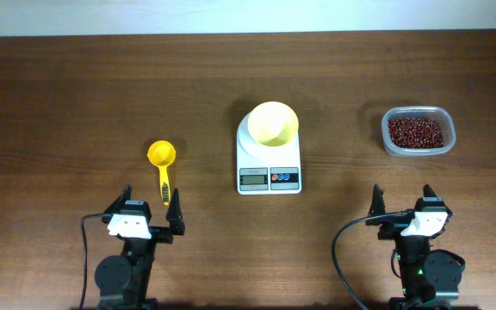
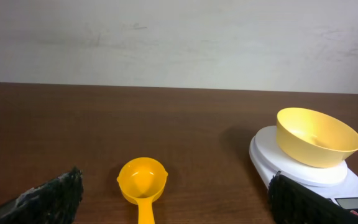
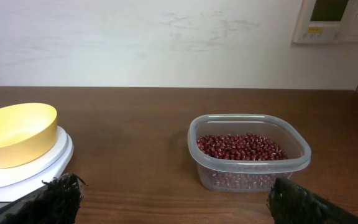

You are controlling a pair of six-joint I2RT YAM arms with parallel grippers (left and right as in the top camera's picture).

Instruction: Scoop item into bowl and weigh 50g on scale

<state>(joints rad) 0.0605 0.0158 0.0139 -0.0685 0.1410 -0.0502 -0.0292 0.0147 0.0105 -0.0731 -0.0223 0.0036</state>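
The left gripper (image 1: pixel 152 195) is hovering raised at the near edge of the table (image 1: pixel 58 103); its jaws are standing wide apart and are holding nothing. In the left wrist view its two black fingers (image 2: pixel 48 199) are showing at the bottom corners; the yellow long-handled scoop (image 1: pixel 163 168) is lying on the wood ahead of them, cup pointing away from the arm. The handle end is lying below the fingertips, nearer the one on the scale's side; no contact with either finger is showing.

Moving right, the scale (image 1: pixel 269 168) is sitting flat at the middle of the table; its grey display (image 1: pixel 253 179) and red and blue buttons (image 1: pixel 284 178) are facing the arms, and the digits are too small to read. The bowl (image 1: pixel 272 122) is standing upright on the round platform, its rim overhanging the far side; its inside is showing bare yellow.

Further right, the clear rectangular tub (image 1: pixel 386 131) is standing well apart from the scale; the beans (image 1: pixel 416 132) are lying in it as a loose heap, filling its lower part.

The right gripper (image 1: pixel 402 191) is hovering raised at the near edge with its jaws spread wide, gripping nothing. In the right wrist view its fingers (image 3: pixel 42 202) are framing the bottom corners; the tub is standing ahead between them, with open wood lying in between; the bowl and scale are showing at the left edge. A wall panel (image 3: pixel 331 18) is hanging on the pale wall beyond.
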